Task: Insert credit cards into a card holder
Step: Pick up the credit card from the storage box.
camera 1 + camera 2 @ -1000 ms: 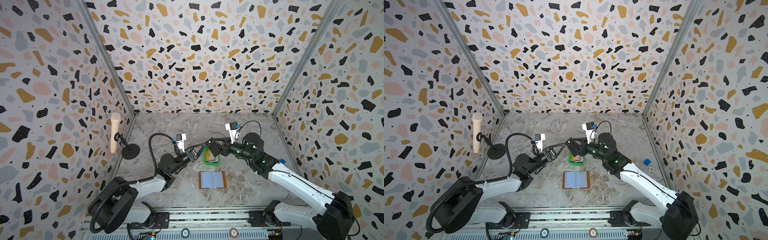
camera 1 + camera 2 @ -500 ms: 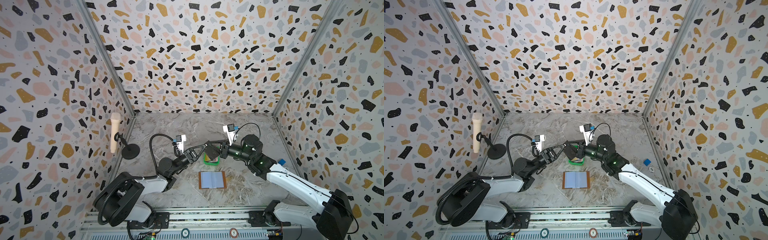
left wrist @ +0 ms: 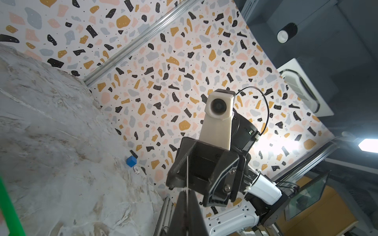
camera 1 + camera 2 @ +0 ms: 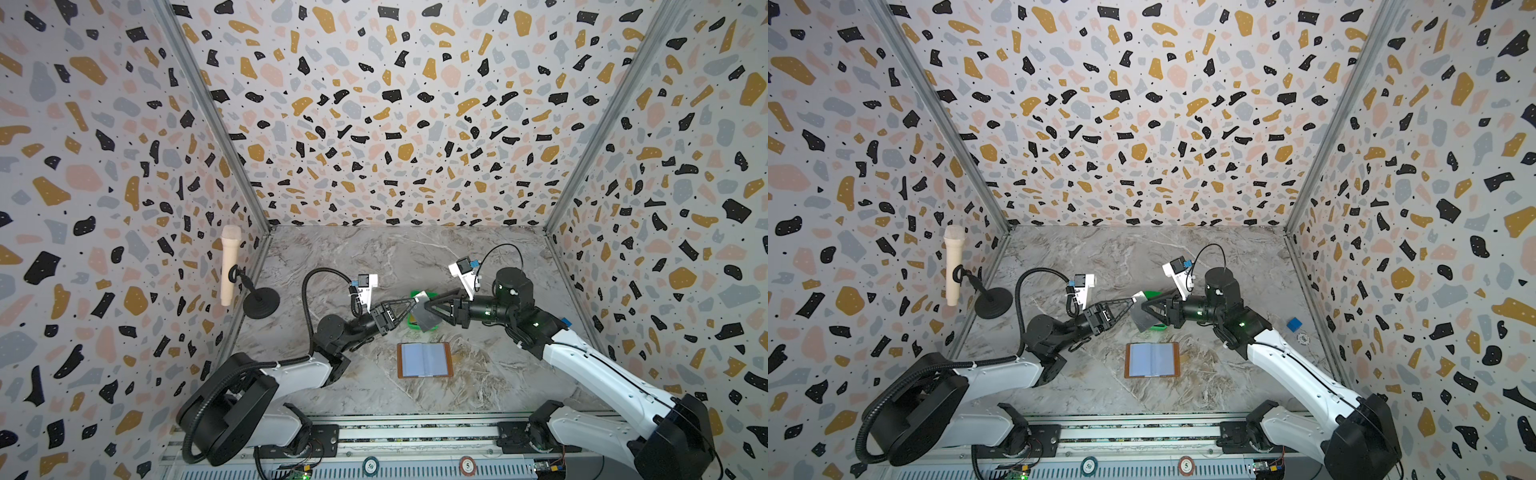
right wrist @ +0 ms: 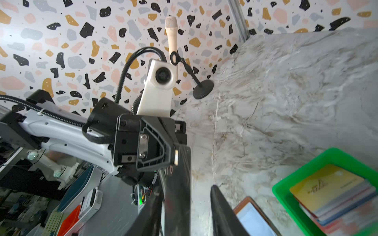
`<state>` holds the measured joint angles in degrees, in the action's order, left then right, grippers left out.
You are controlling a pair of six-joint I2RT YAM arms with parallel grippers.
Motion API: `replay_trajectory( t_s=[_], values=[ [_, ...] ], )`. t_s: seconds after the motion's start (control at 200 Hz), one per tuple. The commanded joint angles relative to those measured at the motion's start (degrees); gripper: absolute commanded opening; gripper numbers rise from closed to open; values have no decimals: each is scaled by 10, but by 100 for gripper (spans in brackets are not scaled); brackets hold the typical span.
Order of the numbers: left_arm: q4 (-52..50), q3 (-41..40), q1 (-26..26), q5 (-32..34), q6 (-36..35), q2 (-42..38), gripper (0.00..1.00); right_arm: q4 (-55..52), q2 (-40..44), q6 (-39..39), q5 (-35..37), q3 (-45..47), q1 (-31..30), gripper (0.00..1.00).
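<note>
Over a grey marble-patterned tabletop walled by terrazzo-print panels, two claws are meeting above a small green plastic tray.
That tray is holding the stack of thin plastic credit cards, a yellow one lying uppermost. The tan leather card holder is lying open and flat nearer the front rail, with its pale blue sleeves facing up. The left claw is clenching a dark grey plastic card in the air. The right claw is standing released, its fingers parted around that card. A beige microphone on a black stand is standing by the left wall, and a small blue cube is sitting near the right wall. In both top views the card and claws are hiding most of the tray, and the right wrist view is cutting off the holder.
</note>
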<state>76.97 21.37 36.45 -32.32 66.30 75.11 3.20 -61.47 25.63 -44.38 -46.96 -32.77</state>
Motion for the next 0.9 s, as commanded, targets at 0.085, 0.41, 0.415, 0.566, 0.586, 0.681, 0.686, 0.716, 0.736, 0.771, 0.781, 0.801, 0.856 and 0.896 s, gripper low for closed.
replay_trajectory(
  t_s=[0.085, 0.41, 0.415, 0.566, 0.586, 0.681, 0.686, 0.716, 0.736, 0.771, 0.781, 0.801, 0.856, 0.896],
  values=[
    [-132, 34, 2, -71, -102, -42, 0, -94, 21, -72, -81, 0, 11, 43],
    [-202, 45, 4, -116, -138, -55, 0, -114, -1, -76, -96, 5, 12, 27],
    [-203, 45, 4, -116, -138, -55, 0, -112, -1, -75, -96, 6, 12, 27],
    [-208, 45, 10, -113, -139, -48, 0, -89, -12, -61, -107, 22, 6, 18],
    [-206, 44, 10, -113, -139, -47, 0, -86, -14, -60, -106, 25, 3, 17],
    [-209, 41, 12, -106, -137, -46, 0, -61, -20, -47, -102, 39, -14, 11],
    [-209, 41, 12, -106, -137, -46, 0, -61, -20, -47, -101, 39, -16, 11],
    [-209, 39, 12, -102, -136, -47, 2, -56, -22, -44, -95, 42, -23, 8],
    [-214, 36, 12, -96, -137, -48, 6, -53, -24, -43, -89, 45, -27, 6],
    [-227, 31, 11, -83, -139, -51, 15, -48, -24, -41, -80, 51, -33, 2],
    [-230, 29, 10, -79, -140, -52, 18, -48, -24, -40, -77, 51, -34, 1],
    [-236, 24, 8, -70, -140, -55, 22, -46, -24, -36, -68, 56, -34, 0],
    [-245, 5, -2, -42, -136, -67, 28, -42, -18, -25, -38, 67, -31, 0],
    [-242, -15, -15, -25, -128, -76, 29, -34, -11, -13, -19, 81, -26, 0]
  ],
)
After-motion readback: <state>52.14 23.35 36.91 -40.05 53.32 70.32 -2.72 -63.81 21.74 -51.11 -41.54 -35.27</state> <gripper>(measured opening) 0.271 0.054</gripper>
